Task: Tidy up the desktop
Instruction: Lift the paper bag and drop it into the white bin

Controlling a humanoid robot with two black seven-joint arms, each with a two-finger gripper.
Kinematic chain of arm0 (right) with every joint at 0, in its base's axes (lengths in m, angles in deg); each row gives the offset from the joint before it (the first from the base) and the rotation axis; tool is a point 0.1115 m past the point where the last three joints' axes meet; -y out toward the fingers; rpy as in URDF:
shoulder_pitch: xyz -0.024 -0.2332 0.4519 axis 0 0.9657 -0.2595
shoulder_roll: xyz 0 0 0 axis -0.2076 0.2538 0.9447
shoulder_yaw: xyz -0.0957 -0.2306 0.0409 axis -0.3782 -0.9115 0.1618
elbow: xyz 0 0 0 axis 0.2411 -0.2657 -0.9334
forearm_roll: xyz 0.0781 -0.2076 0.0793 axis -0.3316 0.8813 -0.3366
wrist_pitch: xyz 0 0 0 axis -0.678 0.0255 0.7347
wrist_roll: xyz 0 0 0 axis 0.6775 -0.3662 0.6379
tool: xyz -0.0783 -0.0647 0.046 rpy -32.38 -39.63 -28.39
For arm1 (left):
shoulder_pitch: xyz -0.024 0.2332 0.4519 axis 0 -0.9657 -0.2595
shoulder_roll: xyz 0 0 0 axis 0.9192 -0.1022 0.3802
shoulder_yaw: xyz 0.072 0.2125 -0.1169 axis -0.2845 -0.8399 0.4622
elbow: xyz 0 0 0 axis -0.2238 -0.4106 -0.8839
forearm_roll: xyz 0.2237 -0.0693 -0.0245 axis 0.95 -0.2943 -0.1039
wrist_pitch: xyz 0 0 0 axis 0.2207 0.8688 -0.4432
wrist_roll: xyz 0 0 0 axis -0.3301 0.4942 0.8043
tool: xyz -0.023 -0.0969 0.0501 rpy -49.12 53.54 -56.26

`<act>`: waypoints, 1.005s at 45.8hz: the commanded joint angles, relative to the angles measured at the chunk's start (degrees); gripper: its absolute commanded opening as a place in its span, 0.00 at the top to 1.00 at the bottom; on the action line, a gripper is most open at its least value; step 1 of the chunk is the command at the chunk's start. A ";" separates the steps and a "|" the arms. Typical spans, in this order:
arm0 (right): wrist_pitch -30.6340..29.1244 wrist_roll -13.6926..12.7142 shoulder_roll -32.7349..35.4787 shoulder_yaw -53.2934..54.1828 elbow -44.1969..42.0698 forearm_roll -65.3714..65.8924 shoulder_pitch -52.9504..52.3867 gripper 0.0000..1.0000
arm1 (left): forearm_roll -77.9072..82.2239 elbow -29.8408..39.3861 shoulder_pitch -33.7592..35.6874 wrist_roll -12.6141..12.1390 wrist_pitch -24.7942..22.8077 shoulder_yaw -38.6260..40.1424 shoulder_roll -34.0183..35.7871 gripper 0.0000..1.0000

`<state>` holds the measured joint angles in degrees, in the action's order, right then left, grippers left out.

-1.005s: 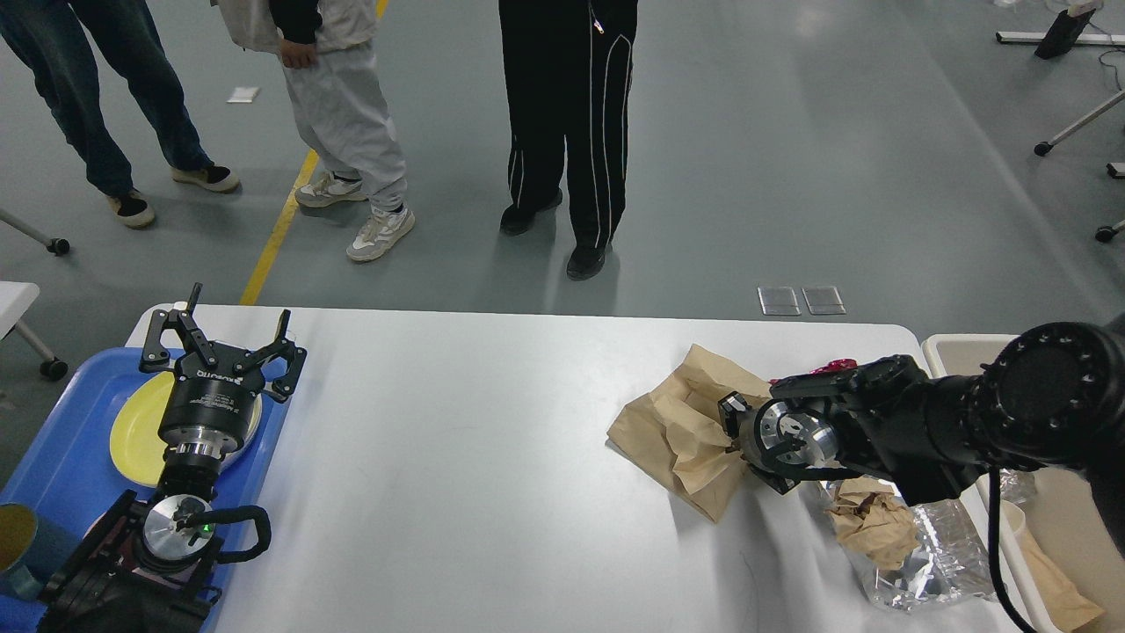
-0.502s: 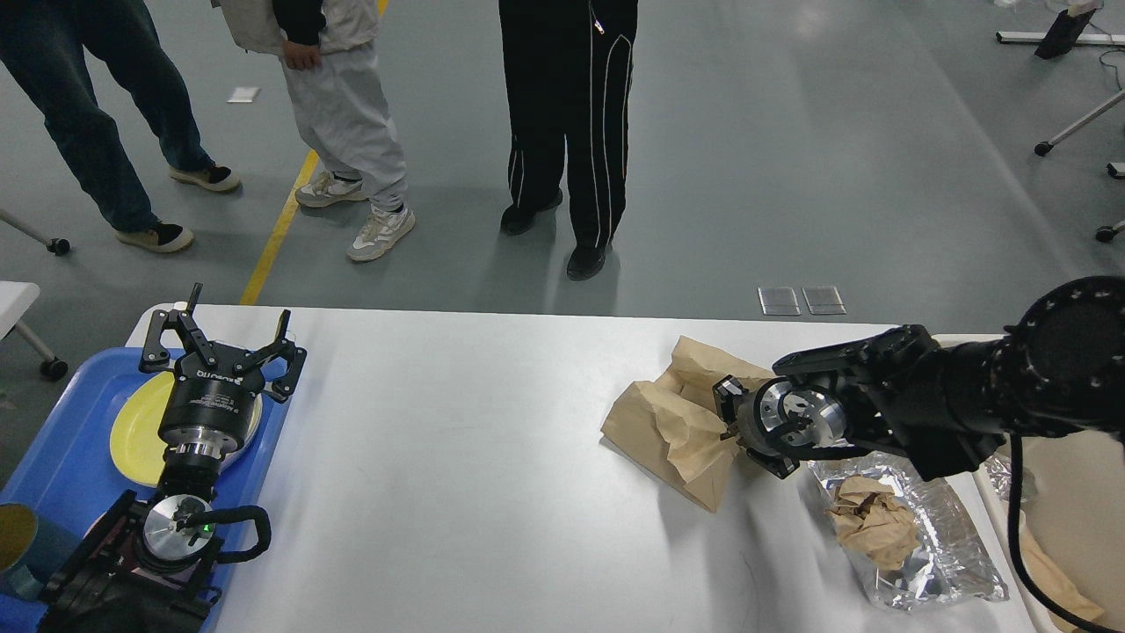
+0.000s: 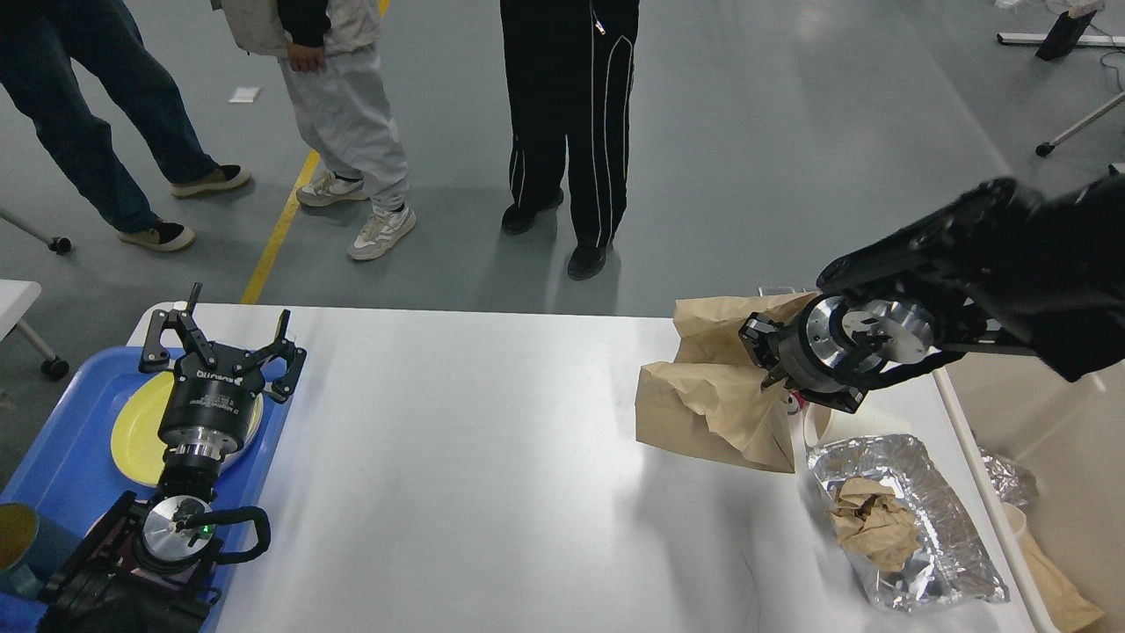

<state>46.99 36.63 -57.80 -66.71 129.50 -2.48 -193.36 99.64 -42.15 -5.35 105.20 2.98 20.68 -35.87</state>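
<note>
The white desktop fills the lower view. My right gripper is shut on a crumpled brown paper bag and holds it lifted above the desktop's right part; its fingertips are hidden in the paper. My left gripper is open and empty, hovering over a yellow plate on the blue tray at the left edge. A crumpled foil tray holding a wad of brown paper lies at the right front.
A beige bin with foil and paper scraps stands right of the desktop. A paper cup stands behind the foil tray. A blue-and-yellow cup sits on the blue tray. Three people stand beyond the far edge.
My right gripper has lifted the brown paper bag off the desktop and carried it straight up. The left arm has not moved.
</note>
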 commanded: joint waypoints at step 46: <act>-25.82 0.37 26.57 -30.97 -11.50 22.27 -8.78 1.00 | -0.01 0.00 0.01 0.09 0.00 0.00 0.06 0.03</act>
<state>19.79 36.98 -37.08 -98.04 125.96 18.23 -211.59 99.62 -42.15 -5.35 105.23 2.98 20.67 -35.82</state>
